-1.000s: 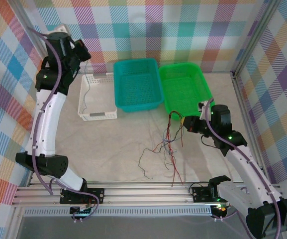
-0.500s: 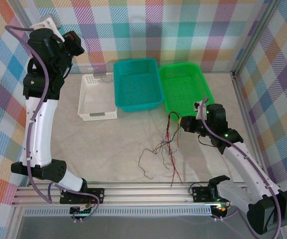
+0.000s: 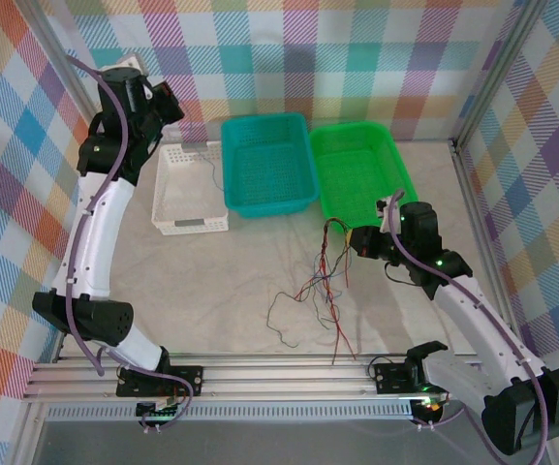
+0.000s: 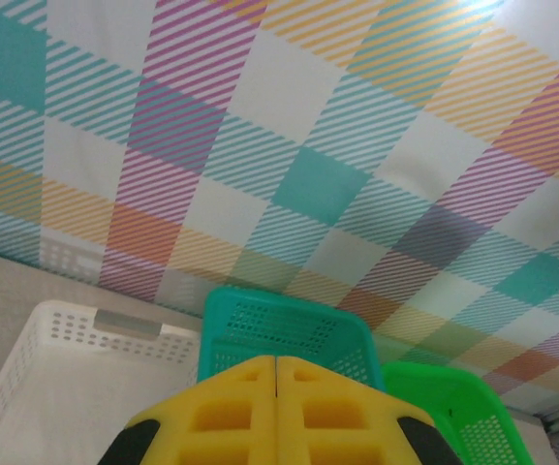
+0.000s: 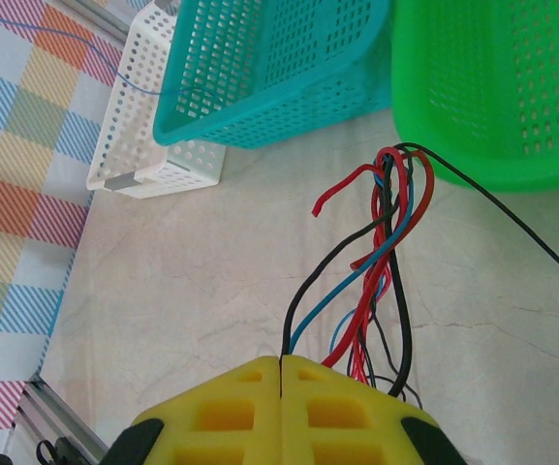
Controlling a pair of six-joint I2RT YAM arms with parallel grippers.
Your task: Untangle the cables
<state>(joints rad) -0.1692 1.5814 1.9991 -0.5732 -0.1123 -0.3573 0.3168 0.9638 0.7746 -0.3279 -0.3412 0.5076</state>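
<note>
Thin red, black, blue cables (image 5: 388, 225) pinched in closed right gripper (image 5: 281, 363). Left gripper (image 4: 277, 360) shut, seemingly on fine blue wire (image 5: 139, 89); to be drawn out slowly, bundle kept anchored.

3 baskets (image 3: 269, 205) wall off the far side; bare table (image 3: 201, 281) lies open left of the cables (image 3: 324, 281).

Thin red, black and blue cables (image 5: 388, 232) form one tangled bundle.

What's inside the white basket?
One thin cable hangs over the white basket, seemingly dipping in. The left arm leaves the basket's far-left corner in view.
</note>
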